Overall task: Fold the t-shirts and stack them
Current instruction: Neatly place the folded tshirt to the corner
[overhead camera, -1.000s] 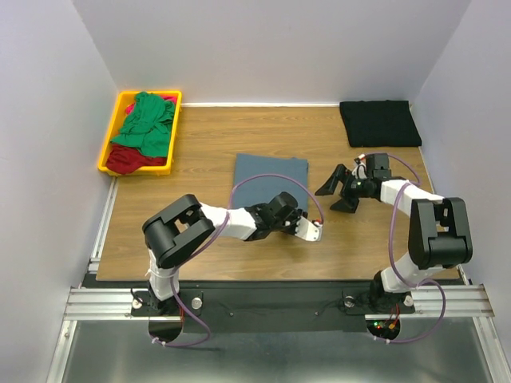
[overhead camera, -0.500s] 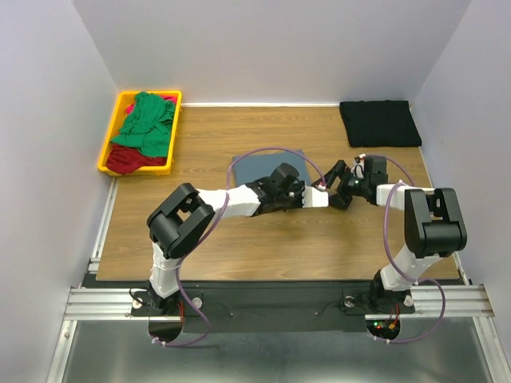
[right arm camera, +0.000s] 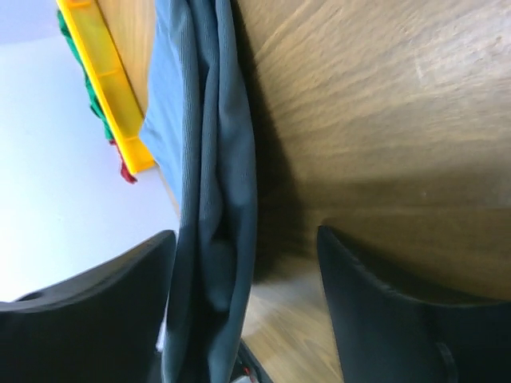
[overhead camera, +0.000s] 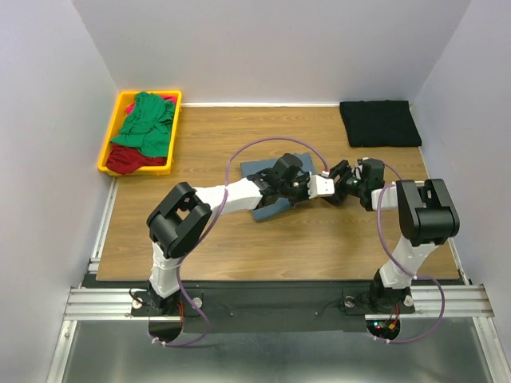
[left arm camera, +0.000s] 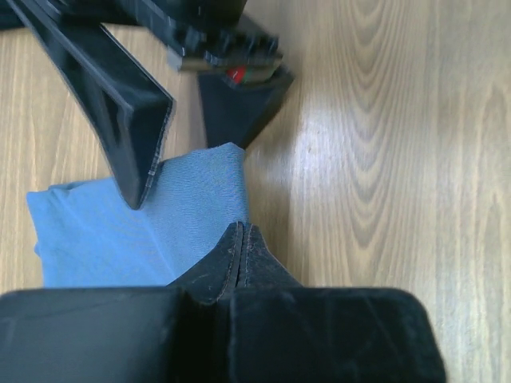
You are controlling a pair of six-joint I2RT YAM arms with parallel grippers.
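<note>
Top view: black t-shirt (overhead camera: 381,122) lies folded far right; green t-shirt (overhead camera: 148,120) and red t-shirt (overhead camera: 132,159) wait crumpled in the yellow tray (overhead camera: 152,94).
Left wrist: left claw (left arm camera: 241,231) pinches the blue-grey t-shirt (left arm camera: 120,231) mid-worktop (left arm camera: 383,159).
Right wrist: right claw (right arm camera: 243,239) is spread astride it.

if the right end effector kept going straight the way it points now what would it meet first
Most likely the blue-grey t-shirt: its bunched edge lies between the right end effector's open fingers. Just beyond is the left end effector, shut on that cloth.
</note>
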